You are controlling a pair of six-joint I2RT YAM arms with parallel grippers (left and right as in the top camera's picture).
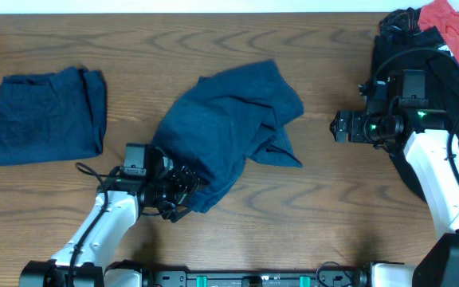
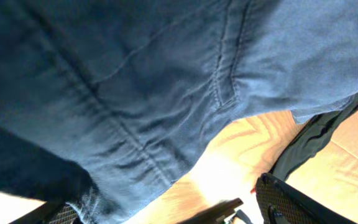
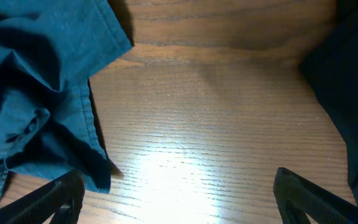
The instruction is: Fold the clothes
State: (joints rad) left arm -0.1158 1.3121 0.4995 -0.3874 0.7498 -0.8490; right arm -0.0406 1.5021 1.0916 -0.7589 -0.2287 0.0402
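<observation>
A crumpled navy garment [image 1: 229, 127] lies mid-tabletop [image 1: 333, 199], its lower edge between the fingers of the spread left hand [image 1: 183, 185], a folded garment [image 1: 46, 115] lies far left, and the right hand [image 1: 339, 126] hovers spread nearby.

A folded navy garment [image 1: 45, 117] lies flat far left, while a crumpled navy garment [image 1: 229, 127] sprawls at centre.
</observation>
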